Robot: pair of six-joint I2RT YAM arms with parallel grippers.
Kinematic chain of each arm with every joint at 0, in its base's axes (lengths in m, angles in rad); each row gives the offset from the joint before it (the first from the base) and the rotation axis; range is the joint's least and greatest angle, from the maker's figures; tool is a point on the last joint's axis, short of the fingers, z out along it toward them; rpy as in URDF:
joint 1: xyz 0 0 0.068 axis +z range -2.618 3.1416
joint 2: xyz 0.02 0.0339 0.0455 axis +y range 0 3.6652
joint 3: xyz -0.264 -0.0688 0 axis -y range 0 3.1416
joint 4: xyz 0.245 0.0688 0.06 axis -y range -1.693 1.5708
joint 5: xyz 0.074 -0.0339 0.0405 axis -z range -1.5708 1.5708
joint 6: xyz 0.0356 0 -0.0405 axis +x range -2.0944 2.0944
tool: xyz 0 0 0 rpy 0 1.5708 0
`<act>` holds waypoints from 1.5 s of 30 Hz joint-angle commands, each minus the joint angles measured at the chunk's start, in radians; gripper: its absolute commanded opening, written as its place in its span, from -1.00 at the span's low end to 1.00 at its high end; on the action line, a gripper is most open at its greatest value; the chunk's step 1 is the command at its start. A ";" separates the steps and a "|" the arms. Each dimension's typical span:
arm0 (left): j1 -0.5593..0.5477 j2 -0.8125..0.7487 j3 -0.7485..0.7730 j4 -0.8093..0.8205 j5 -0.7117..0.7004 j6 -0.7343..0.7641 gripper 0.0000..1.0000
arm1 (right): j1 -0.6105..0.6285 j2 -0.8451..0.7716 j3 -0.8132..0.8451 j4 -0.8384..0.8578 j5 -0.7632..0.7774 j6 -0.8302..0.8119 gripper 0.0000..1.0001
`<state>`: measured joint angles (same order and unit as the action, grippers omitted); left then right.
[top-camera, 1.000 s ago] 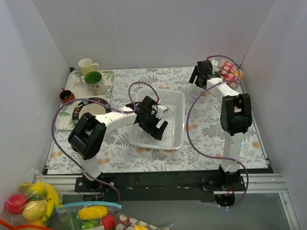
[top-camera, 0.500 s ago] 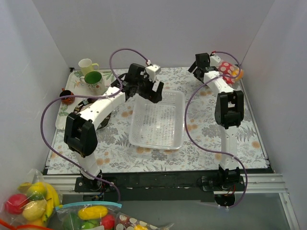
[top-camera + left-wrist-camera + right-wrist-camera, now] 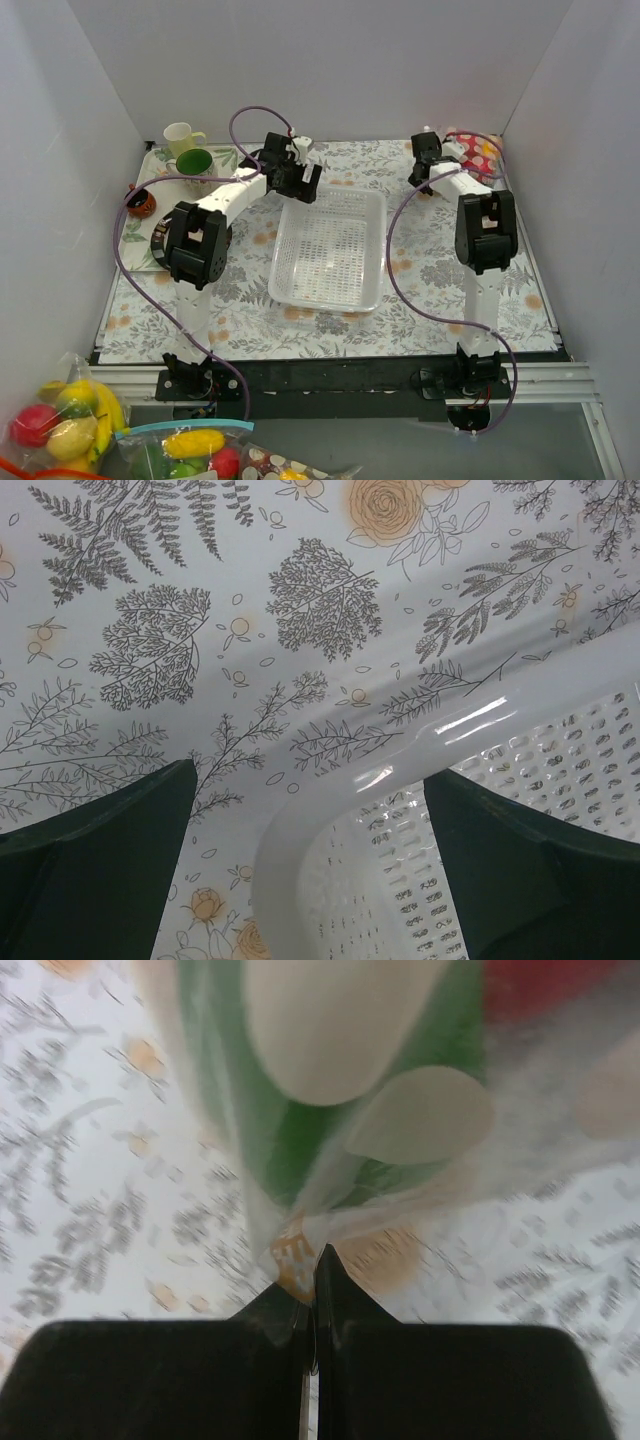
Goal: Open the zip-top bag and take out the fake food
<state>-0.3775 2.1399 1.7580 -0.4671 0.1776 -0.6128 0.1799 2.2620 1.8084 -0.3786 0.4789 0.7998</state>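
right gripper (image 3: 318, 1260) pinched shut on zip-top bag (image 3: 252, 1195)
fake food (image 3: 300, 1135) inside is only a green-red blur; left gripper (image 3: 310, 772) gapes empty over basket (image 3: 400, 768) rim

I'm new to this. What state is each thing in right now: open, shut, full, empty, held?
left fingers: open, over the white basket's far-left corner, holding nothing.
right fingers: shut on an edge of the zip-top bag.
zip-top bag: pinched; zip hidden, open or shut cannot be told.
fake food: inside the bag.
white basket: upright, empty.
green mug: upright on the tray.
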 commanded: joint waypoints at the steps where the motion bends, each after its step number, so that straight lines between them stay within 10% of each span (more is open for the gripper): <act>1: -0.008 -0.040 0.037 0.044 -0.018 0.004 0.96 | 0.012 -0.235 -0.287 0.130 0.029 -0.039 -0.97; 13: -0.008 -0.044 0.038 0.058 -0.047 -0.021 0.96 | 0.208 -0.869 -1.007 0.083 0.075 0.041 -0.97; 22: -0.008 -0.080 0.009 0.039 0.006 -0.031 0.96 | 0.035 -1.145 -1.041 -0.086 0.104 0.013 -0.89; 28: -0.008 -0.092 0.044 0.013 0.017 -0.012 0.96 | 0.084 -1.040 -0.798 -0.172 0.127 -0.206 0.38; 39: -0.014 -0.046 0.106 -0.019 0.010 -0.011 0.96 | 0.657 -0.918 -0.842 0.171 0.426 -0.896 0.46; 45: -0.014 -0.012 0.066 0.015 -0.035 0.019 0.96 | 0.685 -0.828 -0.886 0.329 0.563 -1.094 0.46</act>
<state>-0.3882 2.1323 1.8450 -0.4664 0.1780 -0.6239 0.8799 1.4296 0.9535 -0.2317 0.8936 -0.0696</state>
